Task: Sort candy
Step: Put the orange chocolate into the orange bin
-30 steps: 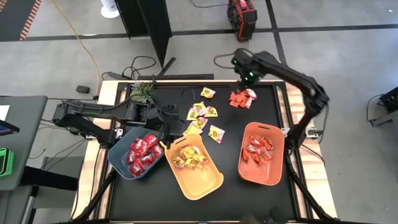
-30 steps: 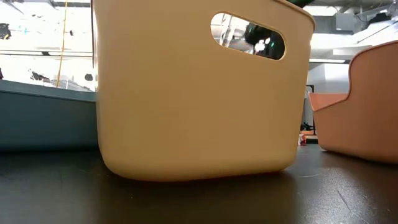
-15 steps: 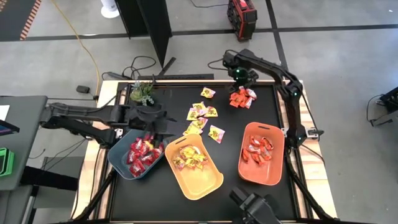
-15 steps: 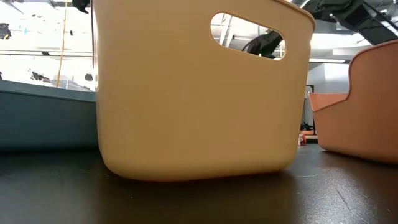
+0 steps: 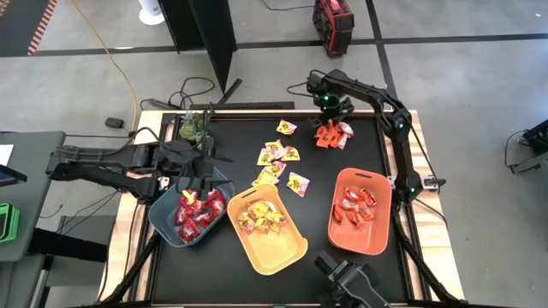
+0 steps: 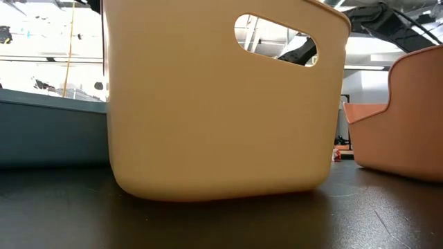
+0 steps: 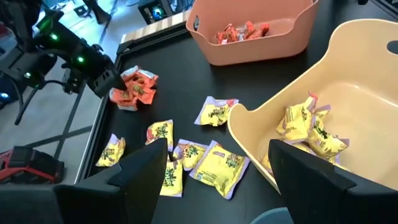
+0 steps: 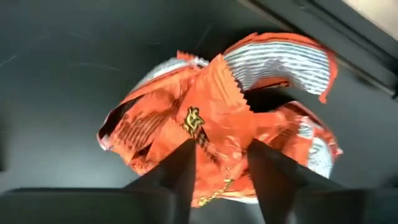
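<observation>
Candy: orange-red pile (image 5: 332, 134) near table's far right corner. Right hand (image 5: 328, 125) closing above it, not yet pinching a wrapper; lift straight, avoid dragging neighbours. Left hand (image 5: 199, 177) spread over blue-grey bin (image 5: 163, 221).

You're in a lab or workshop bay, not a home. Bare grey concrete floor (image 5: 479, 77) with dark tape lines, yellow cable (image 5: 120, 73) trailing across it, more black cables (image 5: 193, 90) bunched behind the counter (image 5: 342, 158). Red equipment case (image 5: 334, 15) parked on the floor, black partition panel (image 5: 214, 34) standing by it. The counter is a black mat on a plywood-edged frame with two arms bolted on. Low view shows bright overhead lights and open industrial space behind the bins (image 6: 208, 104)
</observation>
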{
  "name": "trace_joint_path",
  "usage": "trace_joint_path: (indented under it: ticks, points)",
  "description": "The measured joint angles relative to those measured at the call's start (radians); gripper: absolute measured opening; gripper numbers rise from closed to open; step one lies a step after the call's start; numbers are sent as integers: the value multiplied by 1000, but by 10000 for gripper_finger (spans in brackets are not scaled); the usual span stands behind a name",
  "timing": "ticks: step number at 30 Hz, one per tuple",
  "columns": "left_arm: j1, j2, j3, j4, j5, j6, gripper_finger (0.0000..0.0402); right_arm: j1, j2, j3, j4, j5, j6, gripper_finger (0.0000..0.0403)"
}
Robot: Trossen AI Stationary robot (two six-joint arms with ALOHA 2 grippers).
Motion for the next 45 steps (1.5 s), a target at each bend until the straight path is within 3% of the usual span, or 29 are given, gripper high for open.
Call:
trace_joint_path:
  ticks: [5, 7, 15, 26, 36, 38, 45]
  points:
    - [0, 6, 0, 0, 0, 4, 276, 12, 0, 0, -14, -3, -33, 28]
    - [0, 6, 0, 0, 0, 4, 276, 22, 0, 0, -11, -3, -54, 10]
    - [0, 6, 0, -9, 0, -6, 276, 93, -59, -1, -62, 25, -90, 2]
    - [0, 6, 0, -10, 0, -20, 276, 216, -419, 0, -127, 47, -89, 1]
    - [0, 13, 0, -10, 0, -25, 276, 473, -684, 0, -194, 55, -278, 0]
    - [0, 21, 1, -6, 0, -27, 276, 521, -708, 0, -198, 86, -216, 0]
    - [0, 39, 2, -5, 0, -29, 276, 599, -773, 0, -229, 88, 270, 0]
